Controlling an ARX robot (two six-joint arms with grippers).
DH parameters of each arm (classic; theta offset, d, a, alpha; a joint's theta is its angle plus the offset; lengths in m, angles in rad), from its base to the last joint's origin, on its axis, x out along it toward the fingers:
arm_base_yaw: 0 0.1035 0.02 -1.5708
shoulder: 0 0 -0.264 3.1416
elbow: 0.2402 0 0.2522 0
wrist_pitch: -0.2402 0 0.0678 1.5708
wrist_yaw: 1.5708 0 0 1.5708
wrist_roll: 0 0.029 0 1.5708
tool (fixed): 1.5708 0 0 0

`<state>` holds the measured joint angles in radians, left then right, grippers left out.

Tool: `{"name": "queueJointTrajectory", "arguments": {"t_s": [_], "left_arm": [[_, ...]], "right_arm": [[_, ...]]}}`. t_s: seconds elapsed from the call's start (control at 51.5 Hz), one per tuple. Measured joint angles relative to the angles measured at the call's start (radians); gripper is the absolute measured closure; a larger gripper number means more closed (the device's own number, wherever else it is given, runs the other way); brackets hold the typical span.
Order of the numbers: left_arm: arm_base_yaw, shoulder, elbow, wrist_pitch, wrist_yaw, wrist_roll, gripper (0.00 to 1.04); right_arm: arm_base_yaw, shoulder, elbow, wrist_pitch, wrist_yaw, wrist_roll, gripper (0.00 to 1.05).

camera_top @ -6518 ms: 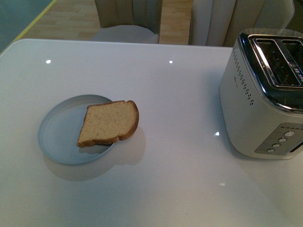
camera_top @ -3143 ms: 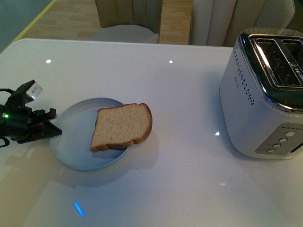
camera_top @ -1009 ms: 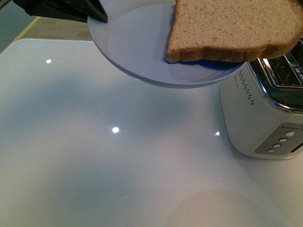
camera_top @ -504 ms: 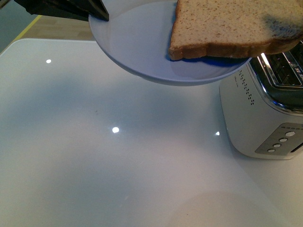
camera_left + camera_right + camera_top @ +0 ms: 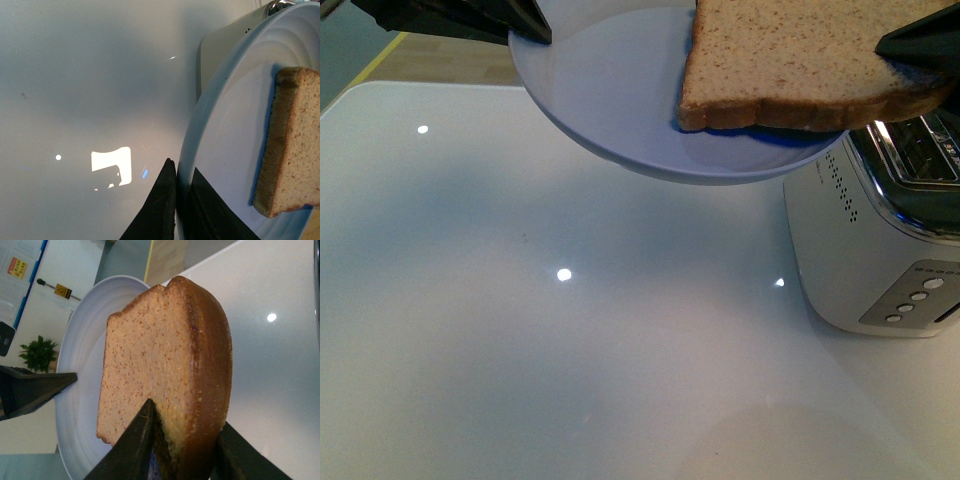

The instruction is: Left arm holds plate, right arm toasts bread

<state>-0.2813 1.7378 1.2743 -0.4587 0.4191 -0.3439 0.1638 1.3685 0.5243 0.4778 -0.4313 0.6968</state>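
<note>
The pale blue-grey plate (image 5: 610, 90) hangs high above the table, close to the front camera. My left gripper (image 5: 532, 30) is shut on its rim at the upper left. The left wrist view shows the black fingers (image 5: 165, 200) clamped on either side of the plate's rim (image 5: 200, 130). The brown bread (image 5: 790, 50) lies on the plate and sticks out over its right edge. My right gripper (image 5: 920, 42) is closing on that crust edge. In the right wrist view the right gripper (image 5: 185, 415) is closing on the bread (image 5: 160, 350) across its thickness, with the plate (image 5: 82, 390) behind it.
A silver two-slot toaster (image 5: 870, 240) stands on the white table (image 5: 570, 350) at the right, directly under the plate's right edge. Its slots (image 5: 920, 150) face up and its buttons (image 5: 915, 295) face the front. Chairs stand behind the table.
The plate, once on the table, now hangs in my left gripper. In the last second my right gripper's black finger came in from the upper right and began closing on the bread's edge.
</note>
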Motion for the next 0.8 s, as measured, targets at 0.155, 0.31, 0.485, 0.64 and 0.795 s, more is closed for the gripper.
{"name": "queueJointTrajectory", "arguments": {"t_s": [0.155, 0.31, 0.485, 0.64, 0.795], "left_arm": [[0.0, 0.0, 0.0, 0.0, 0.0, -0.002, 1.02], [0.0, 0.0, 0.0, 0.0, 0.003, -0.005, 1.02], [-0.004, 0.0, 0.0, 0.0, 0.004, -0.01, 1.02], [-0.005, 0.0, 0.0, 0.0, 0.006, -0.01, 1.02], [-0.005, 0.0, 0.0, 0.0, 0.006, -0.01, 1.02]], "right_arm": [[0.002, -0.005, 0.016, -0.009, -0.001, -0.005, 1.01], [-0.011, -0.048, 0.048, -0.029, -0.007, -0.026, 1.02], [-0.091, -0.111, 0.127, -0.027, -0.006, -0.049, 1.02], [-0.156, -0.119, 0.196, -0.031, 0.041, -0.089, 1.02], [-0.185, -0.099, 0.274, -0.093, 0.171, -0.216, 1.02]]}}
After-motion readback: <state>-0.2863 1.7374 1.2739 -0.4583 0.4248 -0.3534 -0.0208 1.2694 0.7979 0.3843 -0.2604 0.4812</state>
